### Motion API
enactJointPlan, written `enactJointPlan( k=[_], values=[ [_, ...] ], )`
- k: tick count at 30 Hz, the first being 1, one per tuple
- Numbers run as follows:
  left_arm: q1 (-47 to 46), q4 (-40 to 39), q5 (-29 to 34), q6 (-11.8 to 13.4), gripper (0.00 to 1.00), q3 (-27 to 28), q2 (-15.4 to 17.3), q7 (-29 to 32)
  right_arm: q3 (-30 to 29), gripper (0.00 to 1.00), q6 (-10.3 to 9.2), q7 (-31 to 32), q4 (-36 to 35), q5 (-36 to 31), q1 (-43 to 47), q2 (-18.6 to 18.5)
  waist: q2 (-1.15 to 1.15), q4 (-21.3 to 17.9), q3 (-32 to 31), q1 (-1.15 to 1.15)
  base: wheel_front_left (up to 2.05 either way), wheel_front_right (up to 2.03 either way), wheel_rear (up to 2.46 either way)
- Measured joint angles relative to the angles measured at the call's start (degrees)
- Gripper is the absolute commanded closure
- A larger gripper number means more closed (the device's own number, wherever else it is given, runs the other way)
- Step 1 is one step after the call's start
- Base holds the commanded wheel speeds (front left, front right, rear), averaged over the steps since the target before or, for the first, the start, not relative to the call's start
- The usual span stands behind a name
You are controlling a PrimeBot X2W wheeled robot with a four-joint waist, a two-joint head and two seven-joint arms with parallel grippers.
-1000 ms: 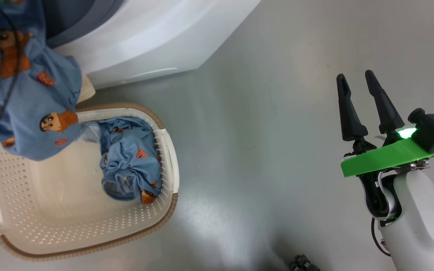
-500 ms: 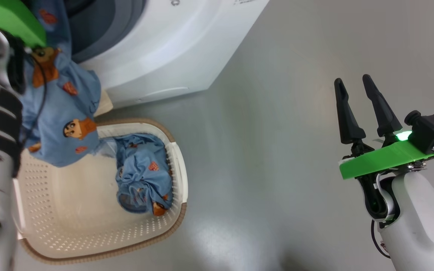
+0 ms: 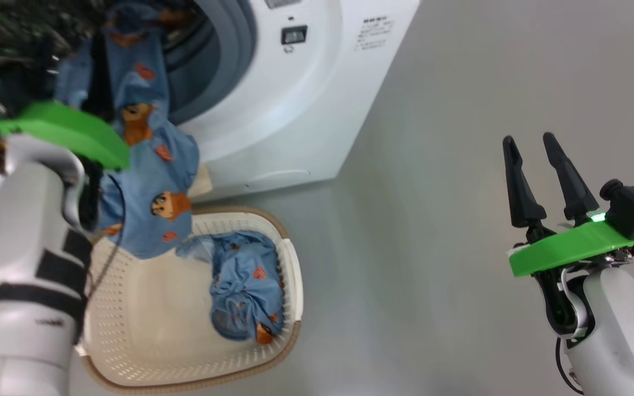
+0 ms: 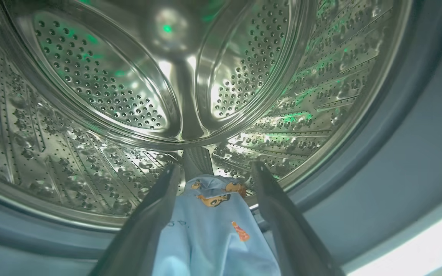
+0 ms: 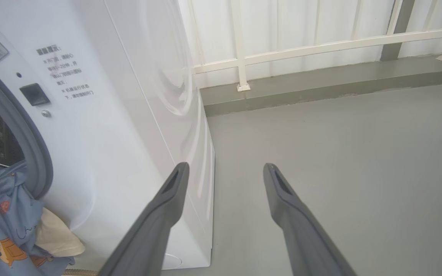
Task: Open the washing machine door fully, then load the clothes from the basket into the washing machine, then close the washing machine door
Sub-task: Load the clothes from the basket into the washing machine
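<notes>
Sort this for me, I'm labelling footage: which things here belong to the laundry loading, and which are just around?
Job: washing machine, basket, crumpled garment in it, garment hanging out of the machine's opening, open left gripper.
Just around: white railing, grey floor, cream object beside the machine, idle right gripper.

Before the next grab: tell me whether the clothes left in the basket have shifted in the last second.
No. The clothes still lie bunched against the same side wall of the basket; the whole picture slid because the camera moved.
</notes>
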Motion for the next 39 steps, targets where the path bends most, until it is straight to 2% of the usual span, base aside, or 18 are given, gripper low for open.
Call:
enactJointPlan(
  k=[7, 13, 22, 31, 39],
  values=[
    [10.0, -7.8, 1.7, -0.1, 0.00, 1.9, -1.6, 0.0, 0.0, 0.00, 0.00, 0.0, 1.0, 0.5, 1.1, -1.1, 0.00, 2.6, -5.4, 0.00, 0.00, 0.00, 0.00],
    [22.3, -14.5, 3.3, -0.1, 0.00, 4.0, -2.1, 0.0, 0.0, 0.00, 0.00, 0.0, 2.4, 1.1, 5.1, -1.4, 0.00, 5.0, -11.4, 0.00, 0.00, 0.00, 0.00],
    [36.1, -23.8, 4.3, 0.1, 0.00, 6.6, -2.2, 0.0, -0.6, 0.00, 0.00, 0.0, 3.0, 2.0, 8.9, -2.1, 0.00, 8.1, -18.2, 0.00, 0.00, 0.00, 0.00],
    [46.8, -31.6, 5.3, 1.9, 0.00, 8.2, -2.6, 0.0, -0.6, 0.00, 0.00, 0.0, 3.1, 2.1, 10.6, -3.0, 0.00, 11.0, -22.4, 0.00, 0.00, 0.00, 0.00],
    [52.7, -35.8, 4.5, 3.1, 0.00, 10.1, -4.0, 0.0, -0.5, 0.00, 0.00, 0.0, 3.1, 2.5, 11.6, -3.7, 0.00, 11.8, -24.1, 0.00, 0.00, 0.00, 0.00]
  ],
)
